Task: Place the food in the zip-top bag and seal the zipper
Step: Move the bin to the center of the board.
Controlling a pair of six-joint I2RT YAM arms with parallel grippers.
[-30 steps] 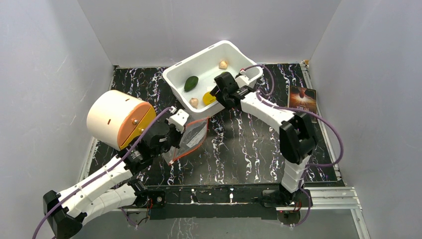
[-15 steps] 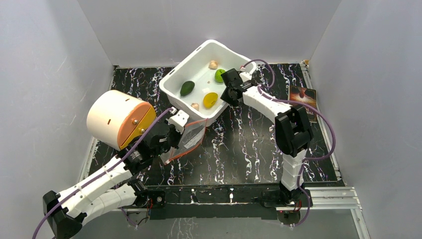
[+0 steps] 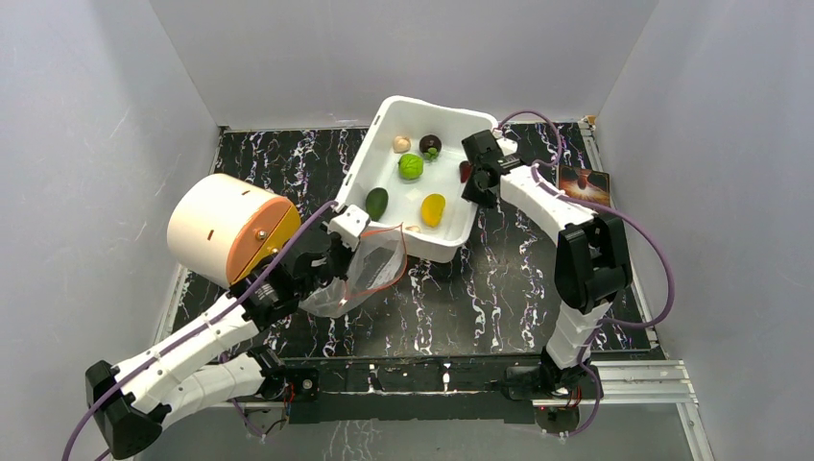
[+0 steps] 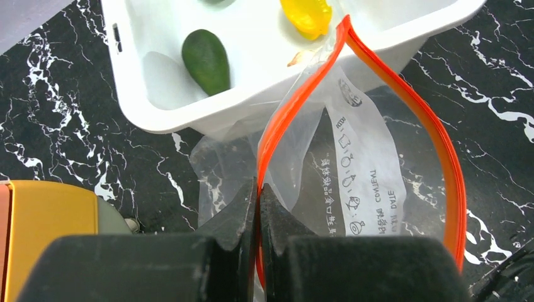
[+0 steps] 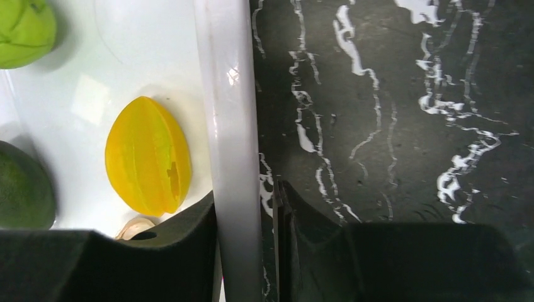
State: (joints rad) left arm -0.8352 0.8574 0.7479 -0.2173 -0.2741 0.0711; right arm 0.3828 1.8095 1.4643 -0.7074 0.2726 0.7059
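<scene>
Between the fingers of the right gripper [image 5: 245, 201] stands one wall of the white tub [image 5: 230, 94], and we see one finger inside the tub and one outside, only the inner one touching it: these jaws are not clamped on the rim. Just beside the inner finger lies the yellow mango piece [image 5: 148, 163], with a garlic bulb [image 5: 135, 228] at that finger's tip, the avocado [image 5: 22, 189] farther to its left and the lime [image 5: 25, 31] well ahead. The left gripper [image 4: 258, 189] is closed tight on the zipper [image 4: 434, 138], the red-orange strip passing between its fingertips. Ahead of those jaws the zip-top bag [image 4: 365, 170] hangs with its mouth spread in a wide loop, and the loop's far end reaches the tub's near wall. At the tub's end farthest from the left jaws we find the purple-brown fruit [image 3: 430, 144] and a second garlic bulb [image 3: 401, 144], close together
</scene>
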